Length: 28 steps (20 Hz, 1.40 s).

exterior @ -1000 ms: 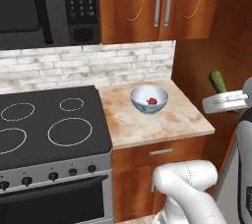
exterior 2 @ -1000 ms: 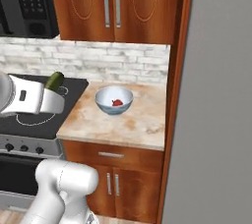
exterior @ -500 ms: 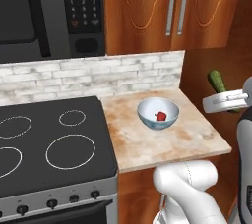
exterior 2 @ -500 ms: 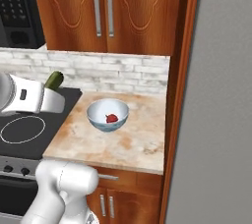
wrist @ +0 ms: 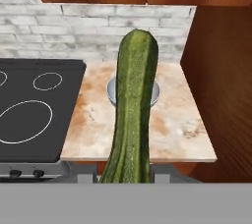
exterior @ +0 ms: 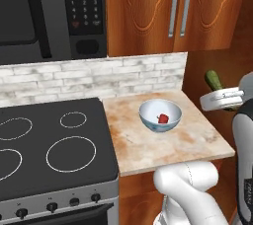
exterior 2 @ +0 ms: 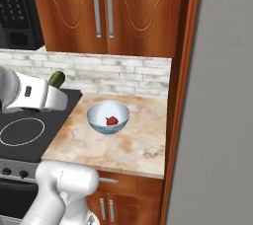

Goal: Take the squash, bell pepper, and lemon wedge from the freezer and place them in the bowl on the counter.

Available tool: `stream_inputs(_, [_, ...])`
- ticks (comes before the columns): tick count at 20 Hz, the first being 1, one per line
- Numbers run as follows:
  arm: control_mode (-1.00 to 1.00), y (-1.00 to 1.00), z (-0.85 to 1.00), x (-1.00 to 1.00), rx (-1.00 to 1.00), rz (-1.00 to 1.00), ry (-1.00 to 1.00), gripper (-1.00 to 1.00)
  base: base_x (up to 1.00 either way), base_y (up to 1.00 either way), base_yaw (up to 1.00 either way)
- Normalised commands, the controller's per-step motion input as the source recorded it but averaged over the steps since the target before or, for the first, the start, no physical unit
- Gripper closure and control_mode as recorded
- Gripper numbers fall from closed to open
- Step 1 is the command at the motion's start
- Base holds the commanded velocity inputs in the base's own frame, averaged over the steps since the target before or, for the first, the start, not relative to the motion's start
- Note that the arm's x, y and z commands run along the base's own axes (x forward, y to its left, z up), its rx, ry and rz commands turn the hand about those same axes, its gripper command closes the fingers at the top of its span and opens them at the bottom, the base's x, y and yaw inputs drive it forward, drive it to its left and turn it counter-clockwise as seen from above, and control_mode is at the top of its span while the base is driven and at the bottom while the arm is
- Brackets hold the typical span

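The squash (wrist: 132, 115) is held upright, apparently clamped by the fingers, whose tips are hidden behind it. The bowl (wrist: 112, 90) at 12 o'clock is largely covered. The bell pepper (exterior: 163, 119) lies inside the bowl on the tan surface (exterior: 163, 150) beside a black stovetop (exterior: 49, 145).

Bell pepper (exterior: 163, 118) in bowl (exterior: 159, 114) on counter (exterior: 148, 145), right of stovetop (exterior: 49, 145).

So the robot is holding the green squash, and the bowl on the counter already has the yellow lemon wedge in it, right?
Not quite. The piece in the bowl is the red bell pepper, not a lemon wedge, as the left base view shows. The rest holds: the squash is in the fingers, and the bowl sits on the counter.
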Motion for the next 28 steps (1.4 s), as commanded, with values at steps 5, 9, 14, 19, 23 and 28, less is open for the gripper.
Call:
stream_inputs(5, [-1.0, 0.01, -0.52, 0.65, 0.0, 0.0, 0.18, 1.0, 0.0, 0.0, 0.0])
stream_inputs(9, [-1.0, 0.07, -0.74, 0.62, -0.02, 0.0, 0.17, 1.0, 0.0, 0.0, 0.0])
stream_inputs(14, [-1.0, 0.03, -0.56, 0.63, -0.02, 0.0, 0.01, 1.0, 0.0, 0.0, 0.0])
stream_inputs(19, [-1.0, 0.0, -0.48, 0.72, 0.0, 0.0, 0.01, 1.0, 0.0, 0.0, 0.0])
stream_inputs(23, [-1.0, 0.0, -0.61, 0.62, 0.0, 0.0, 0.04, 1.0, 0.0, 0.0, 0.0])
stream_inputs(28, [-1.0, 0.0, -0.57, 0.54, 0.0, 0.0, 0.08, 1.0, 0.0, 0.0, 0.0])
